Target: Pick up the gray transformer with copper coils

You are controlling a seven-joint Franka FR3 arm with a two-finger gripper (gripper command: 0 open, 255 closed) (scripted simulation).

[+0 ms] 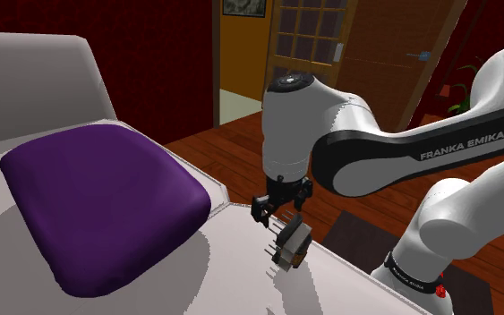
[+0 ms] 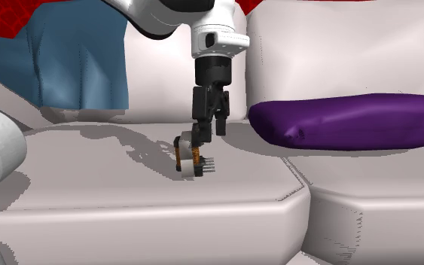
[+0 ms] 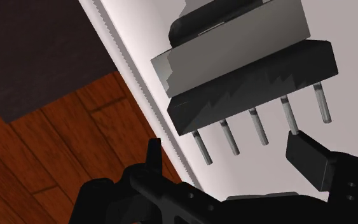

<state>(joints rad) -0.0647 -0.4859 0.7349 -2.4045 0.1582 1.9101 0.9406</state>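
Observation:
The transformer (image 1: 293,243) is a small grey block with dark end plates, a copper-coloured band and a row of thin metal pins. It lies on the pale sofa seat (image 1: 232,277), close to the seat's edge. From the second exterior view the transformer (image 2: 190,156) stands on its side with the pins pointing to that view's right. My black gripper (image 1: 281,210) hangs just above it, fingers pointing down and open. In the wrist view the transformer (image 3: 241,60) sits just beyond the gripper (image 3: 228,153), its pins reaching toward the gap between the two spread fingertips. Nothing is clasped.
A thick purple cushion (image 1: 98,201) lies on the seat to the shoulder view's left of the transformer. The seat's edge (image 3: 136,95) drops to a wooden floor (image 1: 232,143) and a dark rug (image 1: 357,237). A blue cloth (image 2: 74,64) hangs over the sofa back.

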